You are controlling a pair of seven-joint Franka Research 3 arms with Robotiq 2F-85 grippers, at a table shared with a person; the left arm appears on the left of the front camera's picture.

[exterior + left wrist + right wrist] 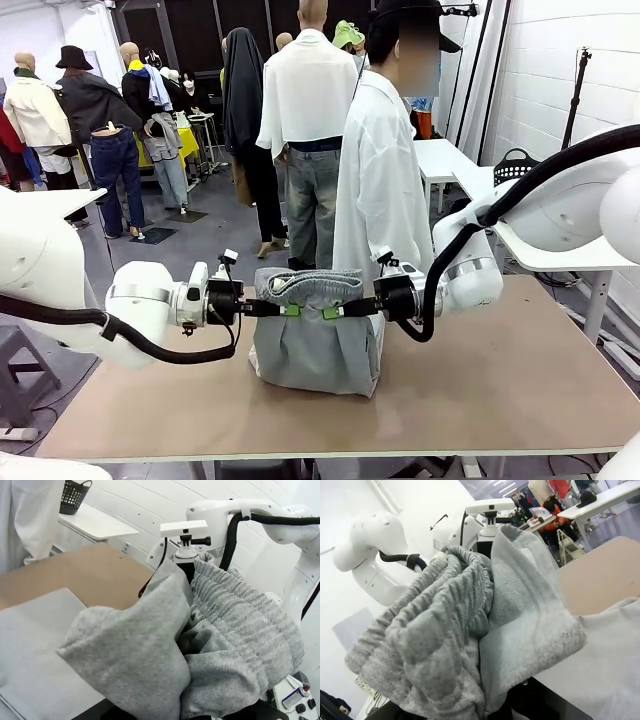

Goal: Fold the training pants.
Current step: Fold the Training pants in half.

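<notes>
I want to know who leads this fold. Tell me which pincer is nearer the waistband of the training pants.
Neither is clearly nearer. The left pincer and the right pincer are both clamped on the training pants just under the waistband, one from each side, lifting the cloth above the table.

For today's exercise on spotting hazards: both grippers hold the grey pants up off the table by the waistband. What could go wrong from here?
1. The left gripper and right gripper pinch bunched cloth of the training pants; a layer may slip out.
2. The grippers sit close together, so they might collide.
3. The lower part rests fairly smooth on the table, but the fold may come out uneven.
</notes>
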